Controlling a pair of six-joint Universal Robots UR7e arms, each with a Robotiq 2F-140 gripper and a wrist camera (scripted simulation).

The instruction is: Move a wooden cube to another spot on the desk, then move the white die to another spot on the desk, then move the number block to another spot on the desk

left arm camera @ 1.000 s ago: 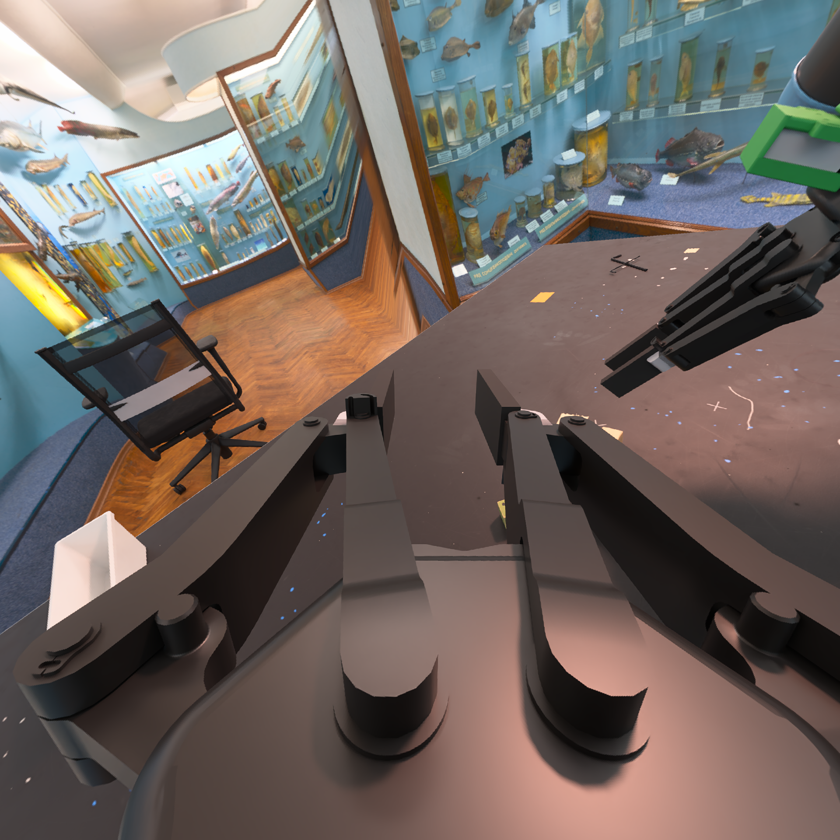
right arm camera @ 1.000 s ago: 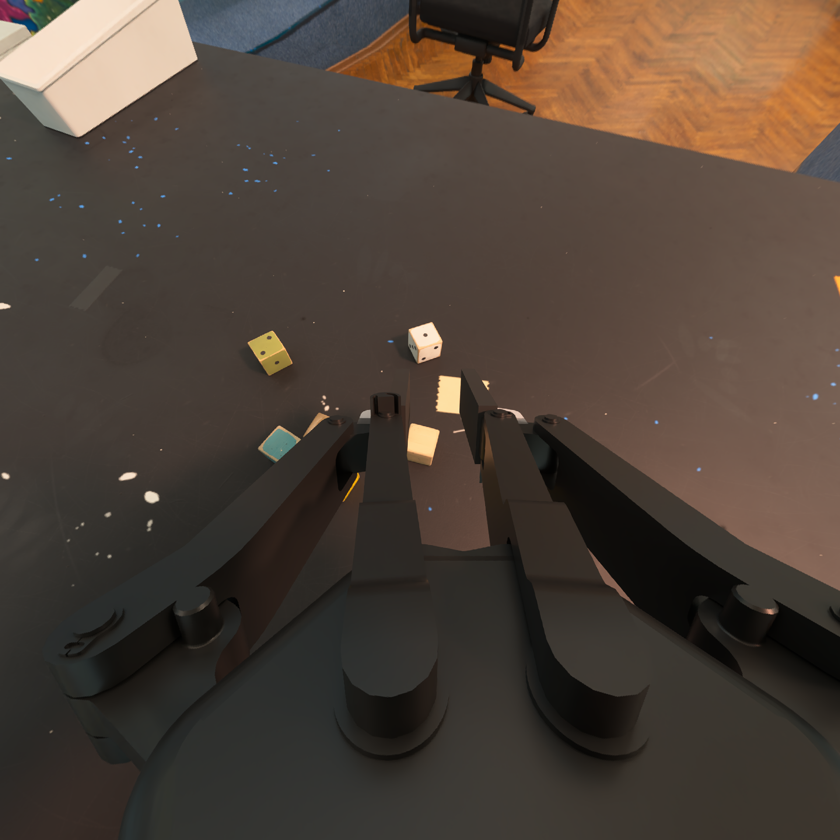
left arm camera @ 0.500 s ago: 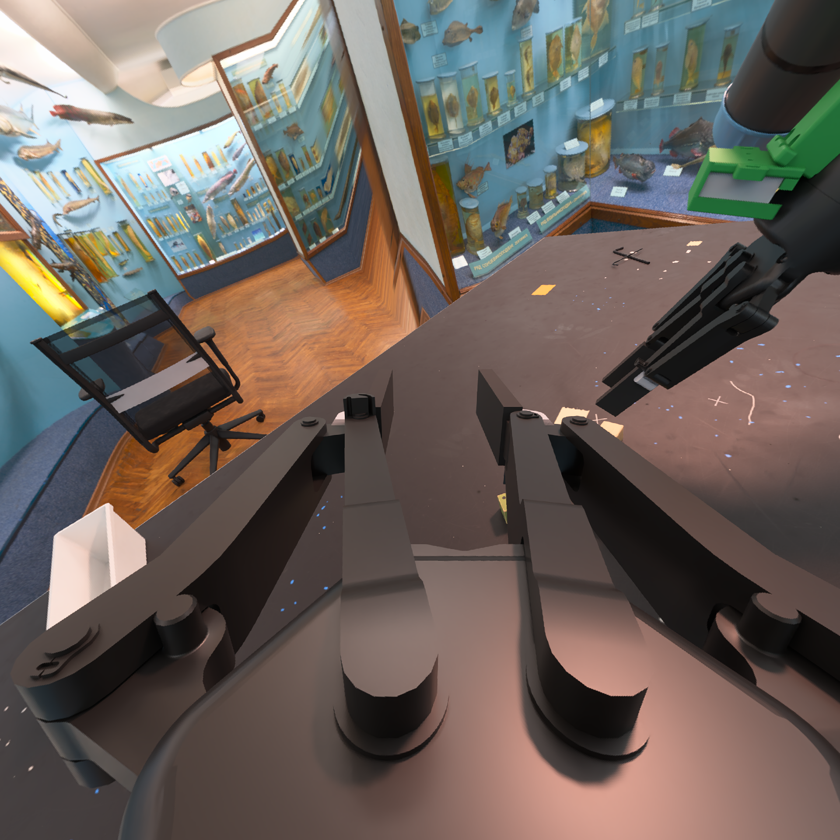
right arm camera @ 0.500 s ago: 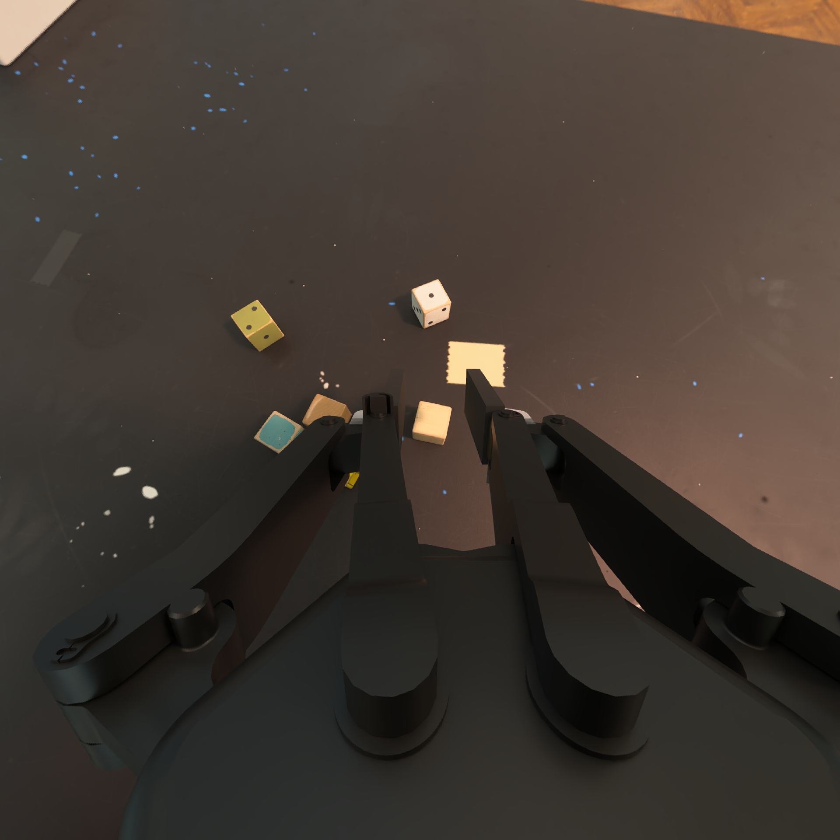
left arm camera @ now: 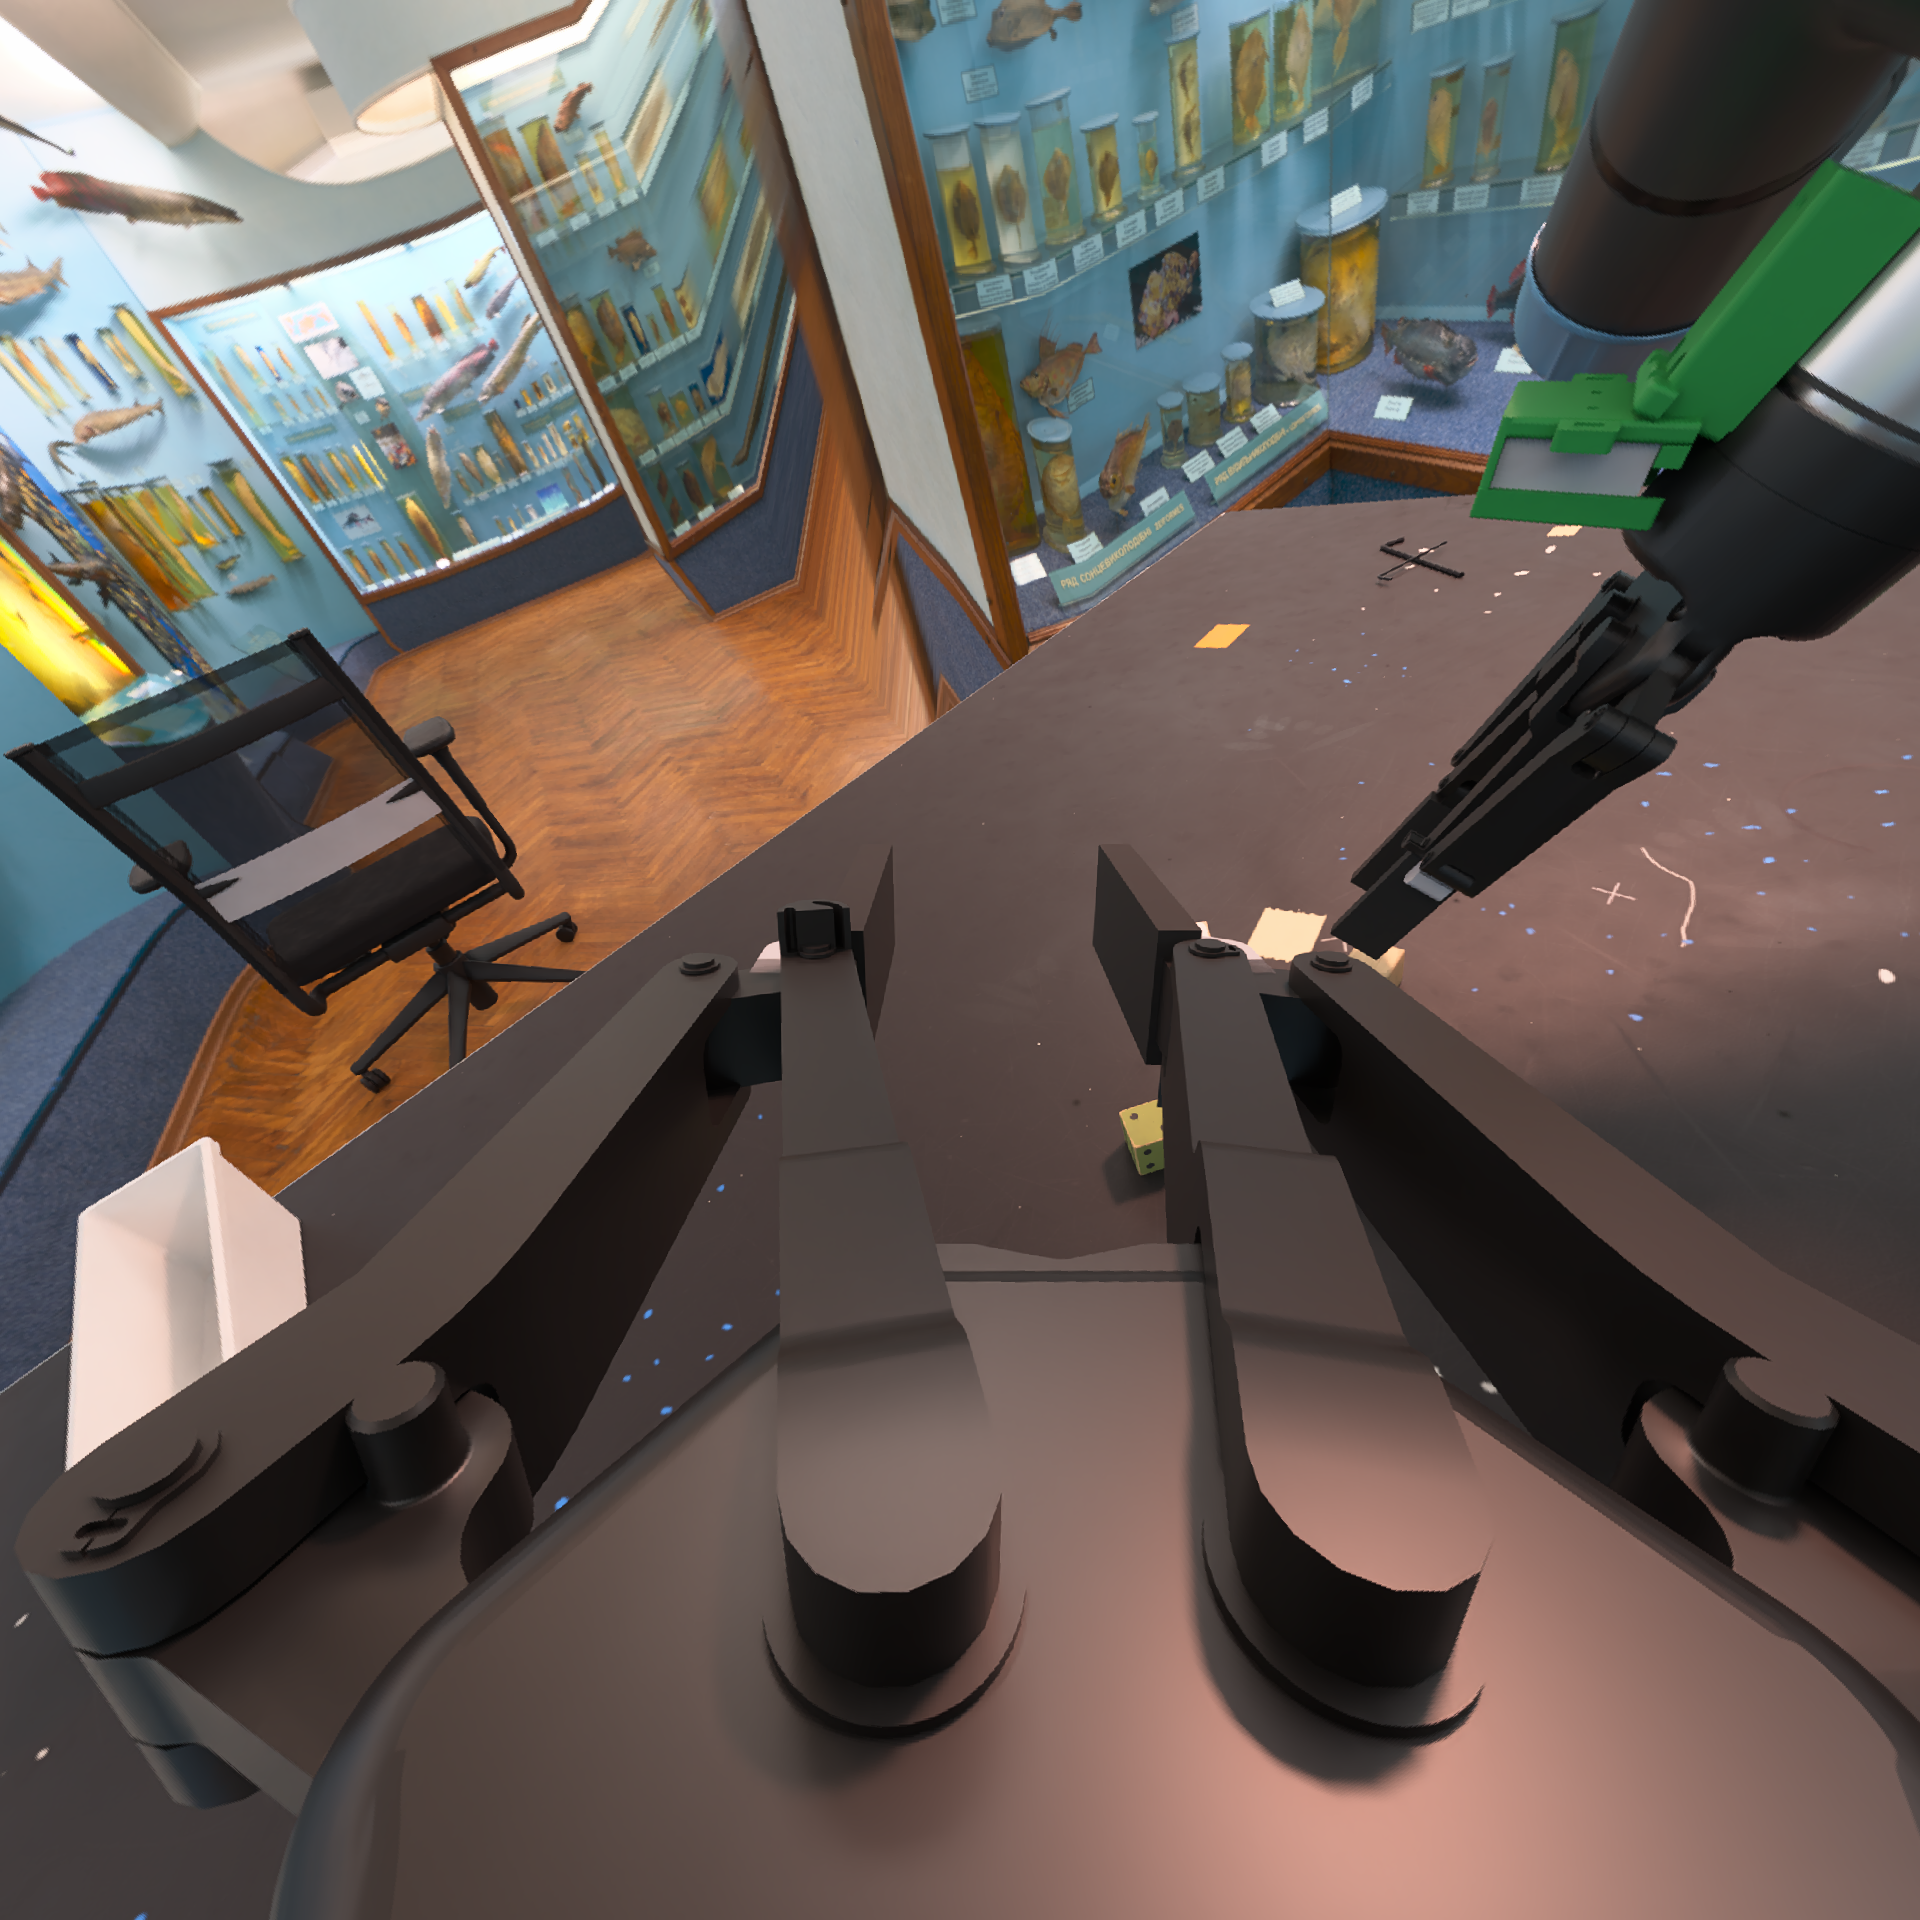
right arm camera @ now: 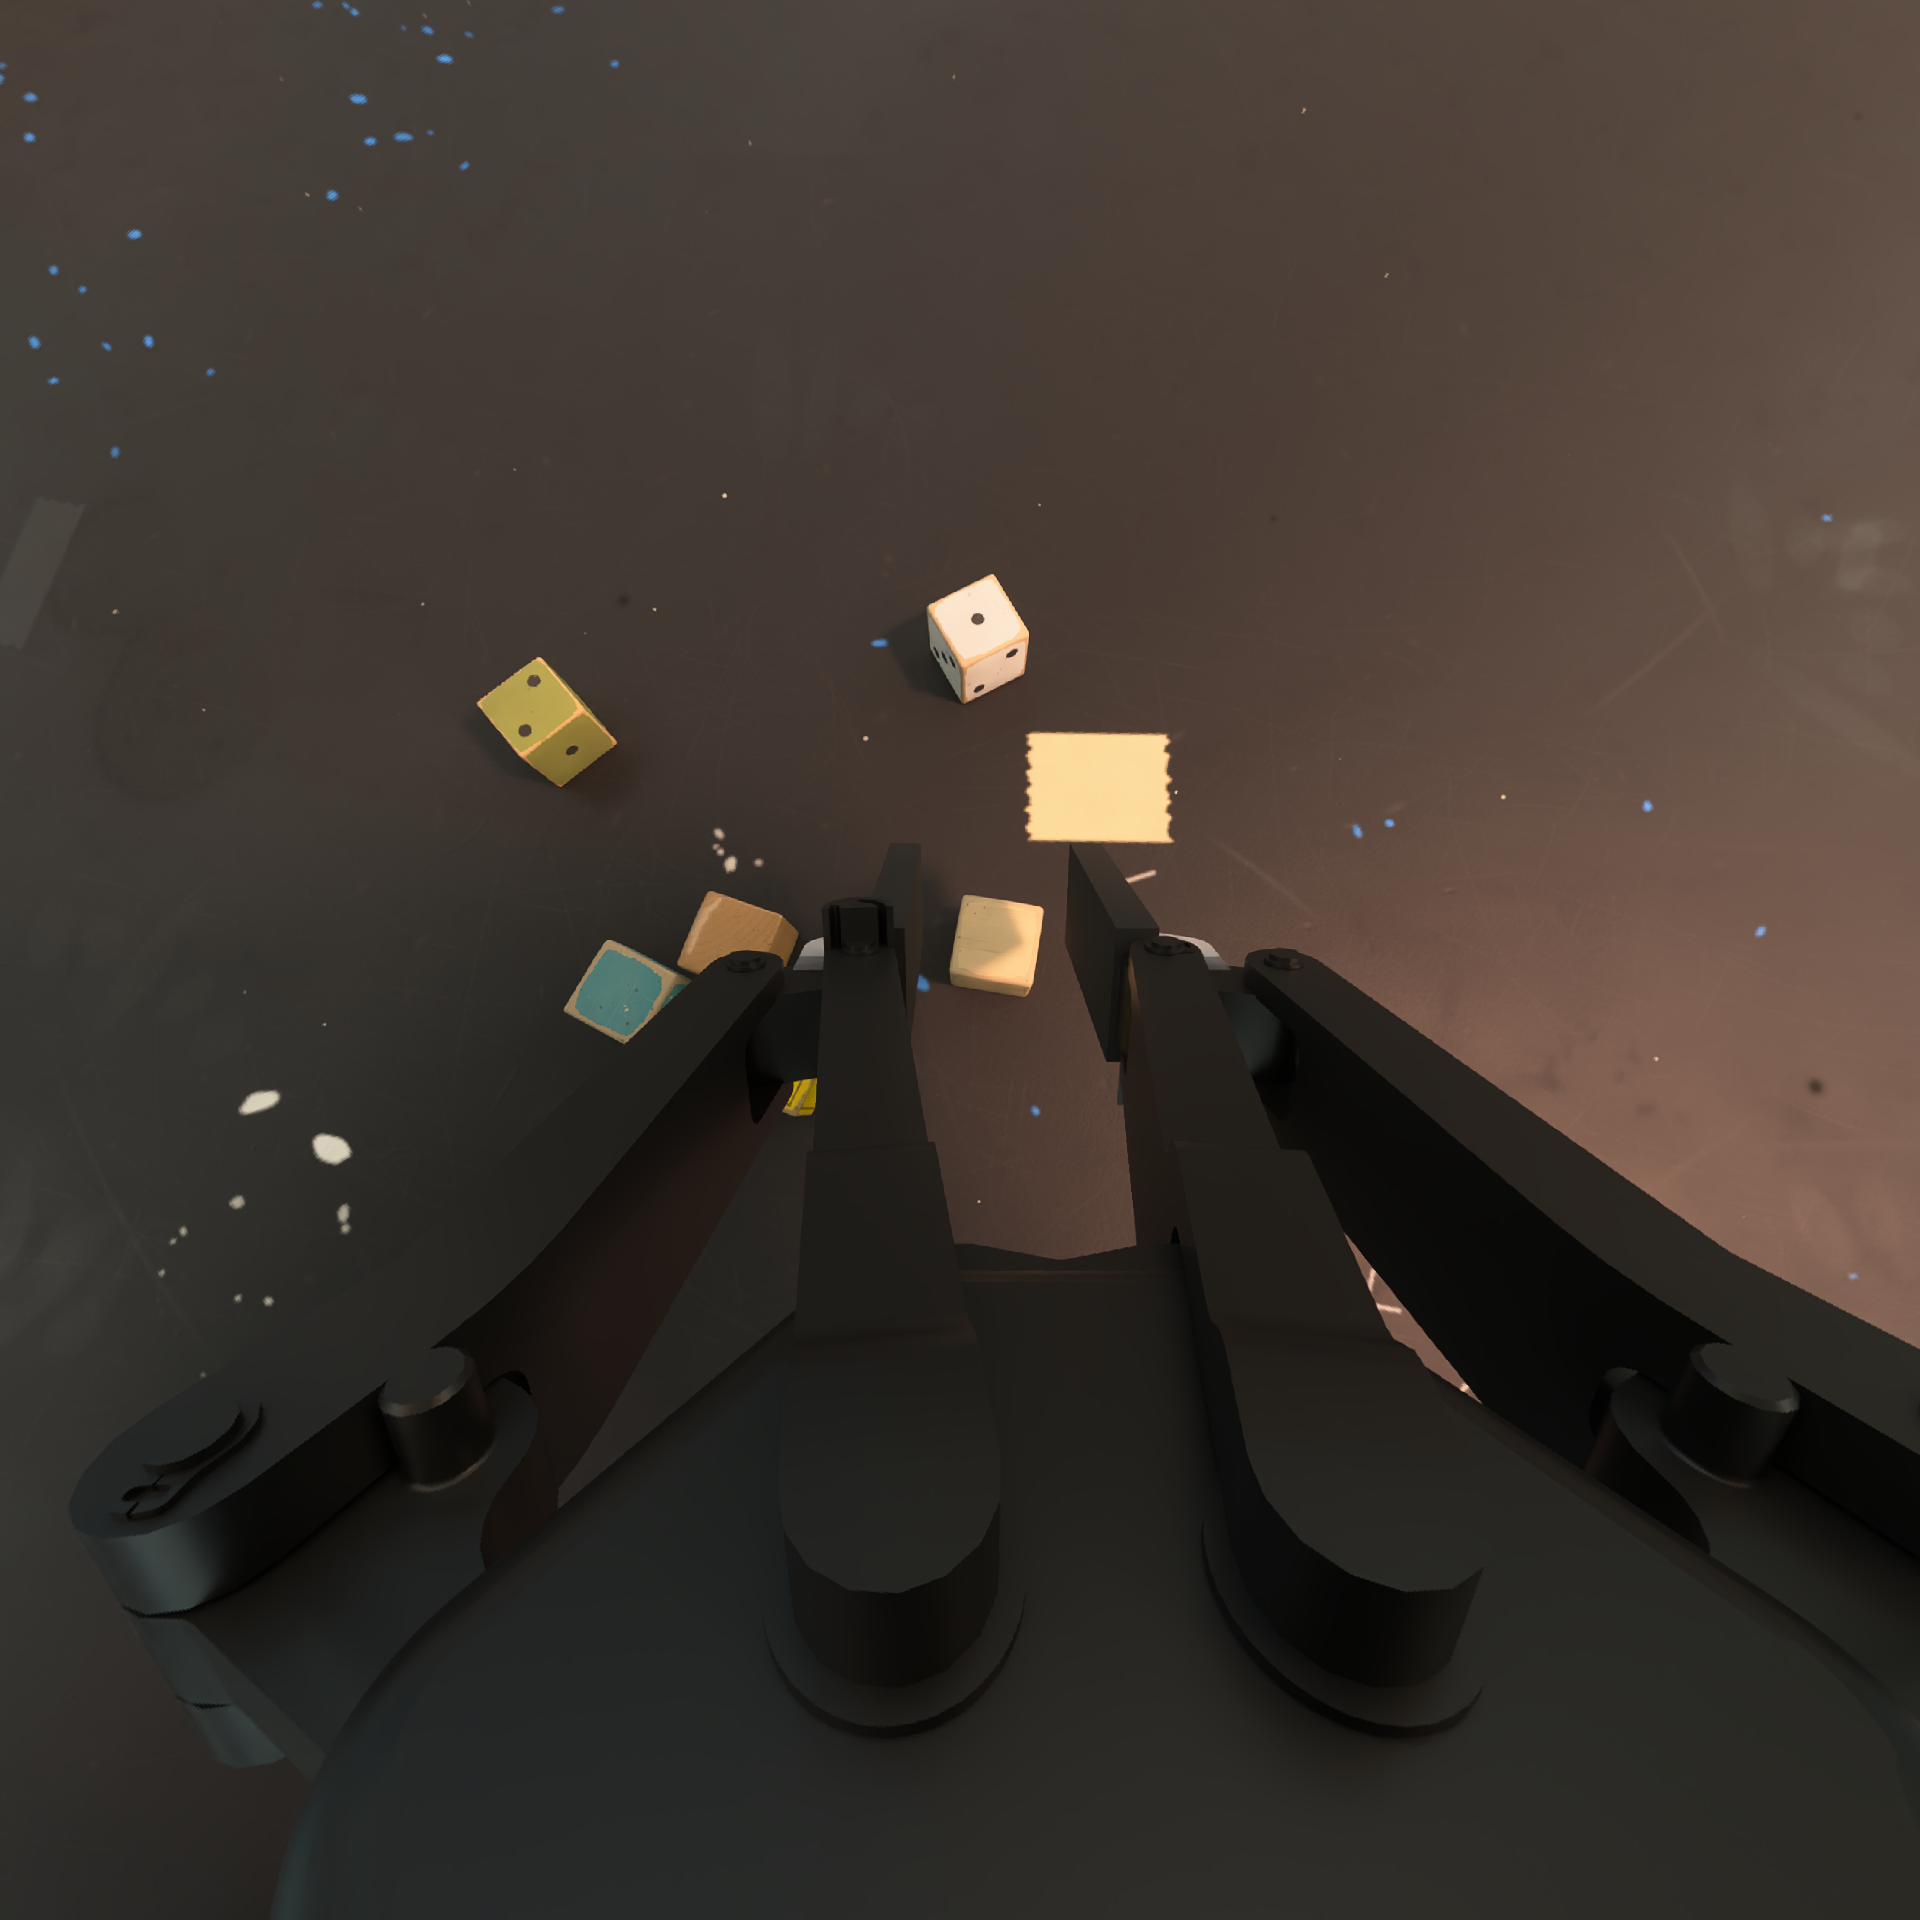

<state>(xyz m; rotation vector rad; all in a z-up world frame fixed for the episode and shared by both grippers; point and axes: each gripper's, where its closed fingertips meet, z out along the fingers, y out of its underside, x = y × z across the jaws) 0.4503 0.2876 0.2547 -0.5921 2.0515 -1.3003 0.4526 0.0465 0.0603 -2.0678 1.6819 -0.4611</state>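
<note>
We see a yellow die with black pips (right arm camera: pixel 548 721) resting on the dark speckled surface (right arm camera: pixel 1351 364), near a pale yellow rectangular tape patch (right arm camera: pixel 1098 787). A white rectangular bin (left arm camera: pixel 166 1278) sits at the surface's edge, and a black office chair (left arm camera: pixel 312 831) stands on the herringbone wood floor (left arm camera: pixel 644 748).
</note>
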